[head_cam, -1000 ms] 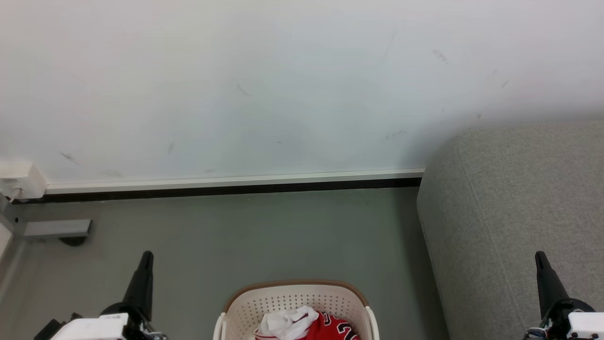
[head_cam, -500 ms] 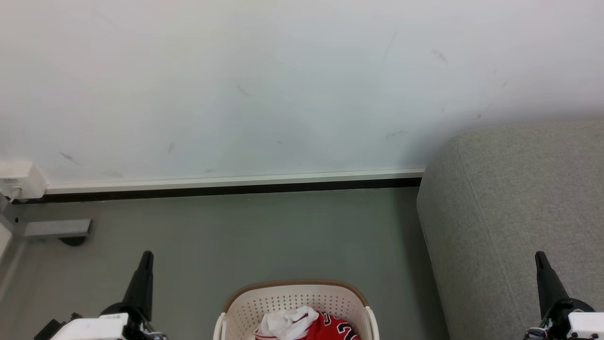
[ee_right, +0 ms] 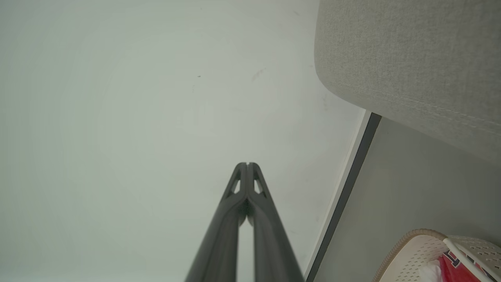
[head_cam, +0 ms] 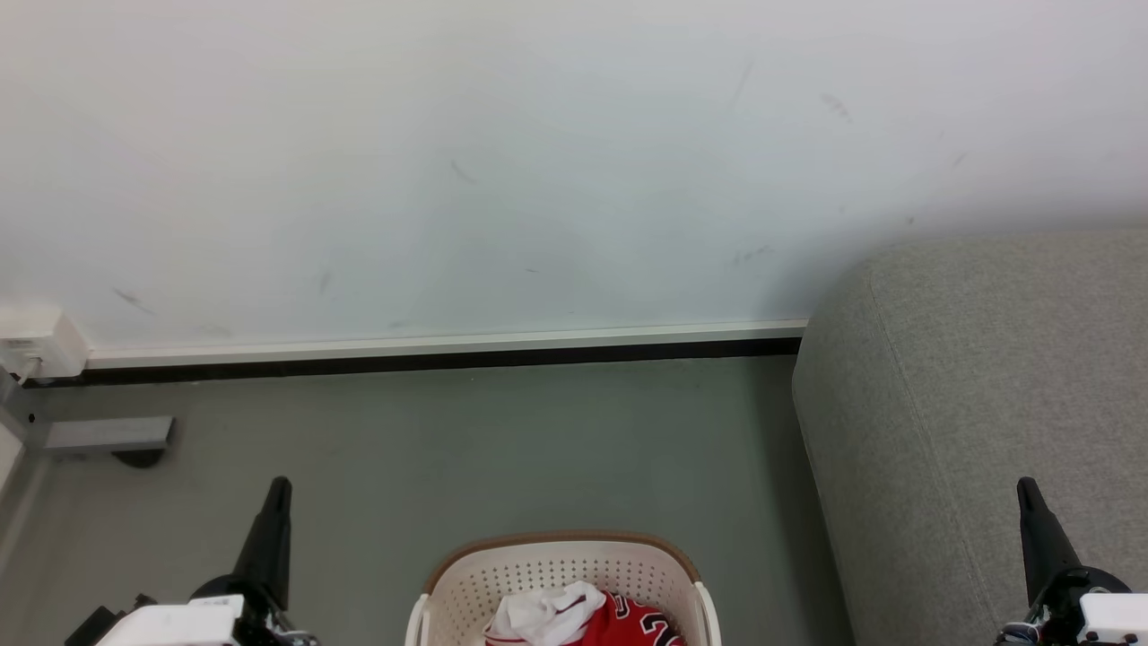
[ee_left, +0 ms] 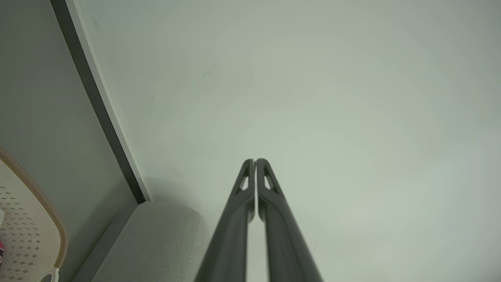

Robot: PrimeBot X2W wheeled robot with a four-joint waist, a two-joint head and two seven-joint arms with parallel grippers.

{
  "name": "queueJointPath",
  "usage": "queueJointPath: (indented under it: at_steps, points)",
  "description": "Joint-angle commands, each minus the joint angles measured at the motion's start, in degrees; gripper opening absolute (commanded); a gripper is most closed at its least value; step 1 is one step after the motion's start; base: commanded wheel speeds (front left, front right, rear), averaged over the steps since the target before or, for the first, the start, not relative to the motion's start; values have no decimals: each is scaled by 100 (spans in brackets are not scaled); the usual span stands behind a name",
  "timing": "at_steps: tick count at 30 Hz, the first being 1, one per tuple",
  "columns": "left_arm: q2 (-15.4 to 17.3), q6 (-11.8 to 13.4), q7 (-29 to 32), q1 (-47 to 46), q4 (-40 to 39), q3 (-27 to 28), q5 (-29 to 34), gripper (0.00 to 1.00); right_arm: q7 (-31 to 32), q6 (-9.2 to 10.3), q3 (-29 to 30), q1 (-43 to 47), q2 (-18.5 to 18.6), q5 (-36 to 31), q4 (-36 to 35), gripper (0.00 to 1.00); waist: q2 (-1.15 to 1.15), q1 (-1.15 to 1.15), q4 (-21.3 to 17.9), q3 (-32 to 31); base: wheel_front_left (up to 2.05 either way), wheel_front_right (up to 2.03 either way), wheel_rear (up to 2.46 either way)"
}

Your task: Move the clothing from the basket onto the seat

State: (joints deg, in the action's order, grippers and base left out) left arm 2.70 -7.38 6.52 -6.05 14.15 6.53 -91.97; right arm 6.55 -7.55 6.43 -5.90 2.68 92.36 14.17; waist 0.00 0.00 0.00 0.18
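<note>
left fingers (head_cam: 276, 507): two long dark fingers, clenched tip to tip and grasping nothing. they point up the head view over the smooth grey-green floor (head_cam: 502, 440). in the left wrist view the two tips meet with no gap, and the pale scuffed wall (head_cam: 538, 161) lies behind them.

right fingers (head_cam: 1031, 516): also clenched and empty. in the head view they stand in front of the large light-grey fabric-upholstered seat (head_cam: 978, 377); whether they touch it cannot be told.

cream-white perforated plastic basket with a brown rim band (head_cam: 560, 540): it stands on the floor between the two sets of fingers, well apart from both, and nearer the robot than their tips (its near half is cut off by the bottom edge of the head view).

red soft jersey clothing with white trim and black white-edged numerals (head_cam: 632, 625): it lies crumpled inside the basket. a white fold of fabric sits on the side towards the left fingers.

seat, further detail: it has a rounded corner and a stitched seam, and it sits on the right-fingers side of the basket, near it but apart.

white skirting board with a black strip beneath (head_cam: 448, 344): it runs along the wall base ahead of both fingertips and ends at the seat. a white wall box (head_cam: 36, 345) and a grey bar (head_cam: 108, 433) lie outboard of the left fingers.
</note>
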Motion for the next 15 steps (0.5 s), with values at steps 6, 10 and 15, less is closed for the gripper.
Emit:
queueJointPath:
  at_steps: [6,10,15]
  points:
    - [37,-28,19,-44,-23,9,-84,0,12,13,21,-77,43,12,-34,0,0,0,0,0,0,0,0]
    - [37,-28,19,-44,-23,9,-84,0,12,13,21,-77,43,12,-34,0,0,0,0,0,0,0,0]
    - [37,-29,19,-44,-23,9,-84,0,12,13,21,-77,43,12,-34,0,0,0,0,0,0,0,0]
